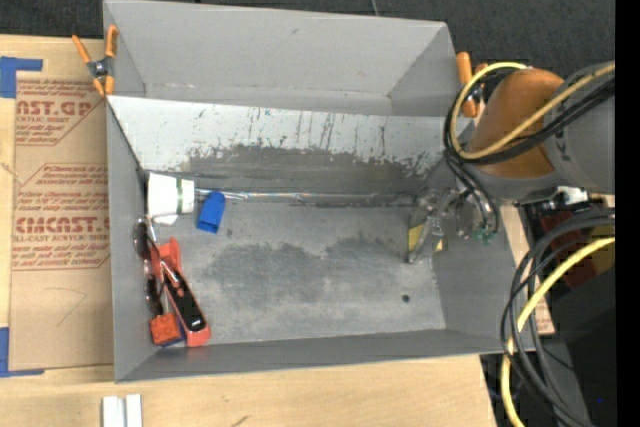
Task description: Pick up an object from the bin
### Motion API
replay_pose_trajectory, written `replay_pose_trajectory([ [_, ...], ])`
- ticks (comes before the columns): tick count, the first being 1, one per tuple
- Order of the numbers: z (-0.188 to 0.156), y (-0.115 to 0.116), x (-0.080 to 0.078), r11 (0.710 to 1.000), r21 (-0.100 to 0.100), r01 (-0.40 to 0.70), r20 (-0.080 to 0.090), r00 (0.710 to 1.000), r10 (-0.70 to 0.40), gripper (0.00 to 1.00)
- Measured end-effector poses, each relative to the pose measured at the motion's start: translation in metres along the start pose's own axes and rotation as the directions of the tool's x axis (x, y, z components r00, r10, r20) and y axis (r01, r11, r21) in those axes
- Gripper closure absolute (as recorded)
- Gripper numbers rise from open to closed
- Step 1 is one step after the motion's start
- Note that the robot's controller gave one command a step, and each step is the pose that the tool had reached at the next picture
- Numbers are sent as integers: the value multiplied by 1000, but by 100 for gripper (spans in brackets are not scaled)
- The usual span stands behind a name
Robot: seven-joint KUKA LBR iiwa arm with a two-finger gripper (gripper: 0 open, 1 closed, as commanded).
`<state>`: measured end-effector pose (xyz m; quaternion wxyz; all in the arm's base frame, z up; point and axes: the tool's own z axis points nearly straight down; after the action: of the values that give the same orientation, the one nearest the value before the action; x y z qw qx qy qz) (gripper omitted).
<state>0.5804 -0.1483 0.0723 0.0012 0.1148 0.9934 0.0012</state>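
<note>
My gripper [428, 233] is low in the bin's right end, close to the right wall and near the floor. A small yellow piece [416, 237] shows at its tip; I cannot tell whether it is a loose thing or part of the gripper. A thin pale rod [320, 201] lies along the floor from the left toward the gripper. At the rod's left end a white cylinder [168, 196] rests against the left wall. A small blue block [210, 213] sits beside the cylinder, far from the gripper.
An orange-red hand tool with black parts [170, 293] lies along the left wall near the front corner. A tiny dark speck [405, 297] lies on the floor in front of the gripper. The arm and its yellow cables hang over the right rim.
</note>
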Motion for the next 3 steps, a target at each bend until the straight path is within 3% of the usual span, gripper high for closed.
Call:
replay_pose_trajectory([
  [1,0,0,0,1000,0,0,0,1000,0,100],
  [2,-48,1,13,1000,-1,-7,-5,1000,7,100],
  [3,-108,-2,24,999,0,52,-3,999,-52,100],
])
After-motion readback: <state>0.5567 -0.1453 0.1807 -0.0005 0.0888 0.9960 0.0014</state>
